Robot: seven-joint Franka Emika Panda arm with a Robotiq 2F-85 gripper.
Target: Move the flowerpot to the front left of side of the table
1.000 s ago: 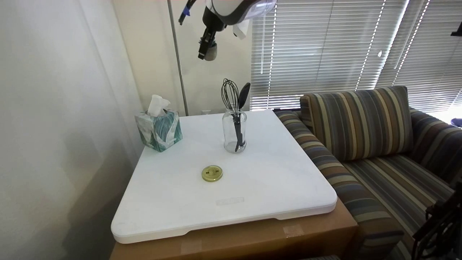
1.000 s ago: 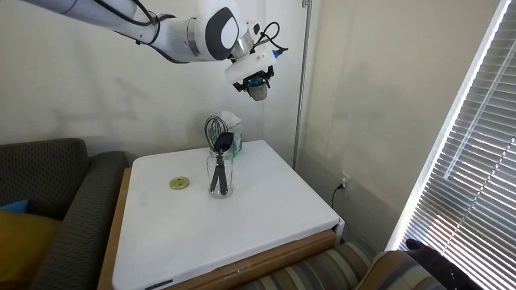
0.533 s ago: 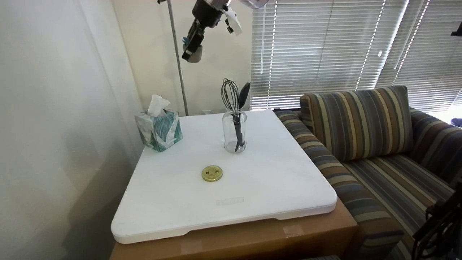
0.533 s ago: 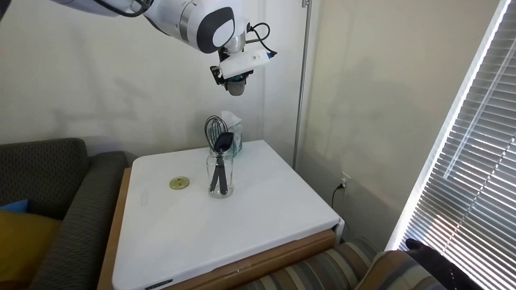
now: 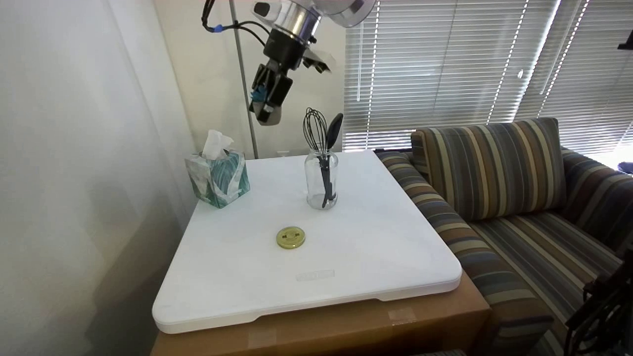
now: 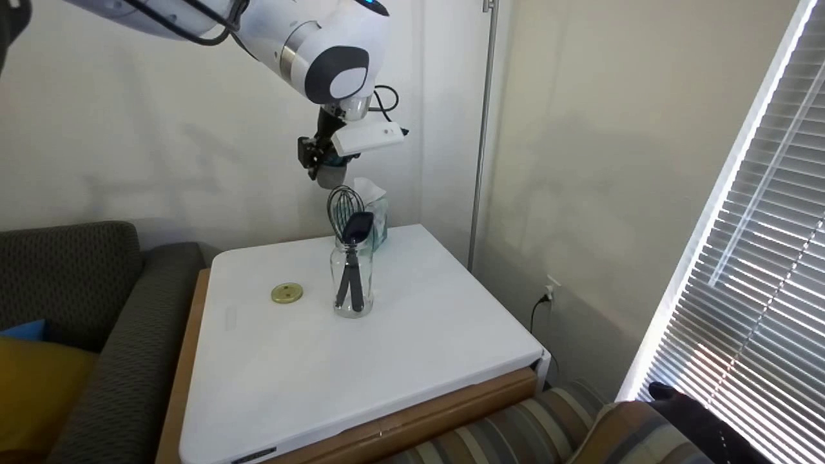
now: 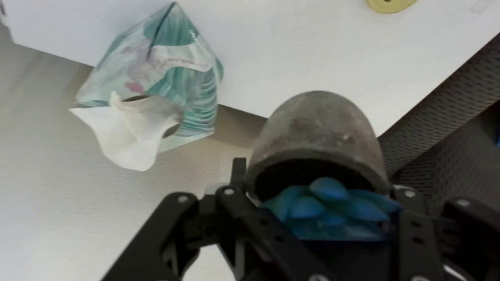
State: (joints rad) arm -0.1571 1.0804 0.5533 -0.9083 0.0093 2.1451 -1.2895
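Observation:
The flowerpot is a small grey pot with a blue-green succulent. It shows in both exterior views (image 5: 271, 116) (image 6: 331, 177) and large in the wrist view (image 7: 318, 128). My gripper (image 5: 261, 110) is shut on the pot, with one finger on each side near the rim; it also shows in an exterior view (image 6: 332, 165) and the wrist view (image 7: 318, 183). The pot hangs in the air, well above the white table (image 5: 237, 277), slightly tilted. The far finger is partly hidden behind the pot and plant.
A tissue box (image 5: 218, 179) stands at the wall-side table edge. A glass jar (image 6: 352, 283) holds a whisk (image 5: 315, 129) and a black spoon (image 5: 334, 130). A round gold lid (image 5: 291, 237) lies on the table. A striped armchair (image 5: 489, 168) and a dark sofa (image 6: 71, 283) flank the table.
My arm has carried the pot lower. In both exterior views it has also shifted left. The pot stays in the gripper. The jar, tissue box and lid have not moved.

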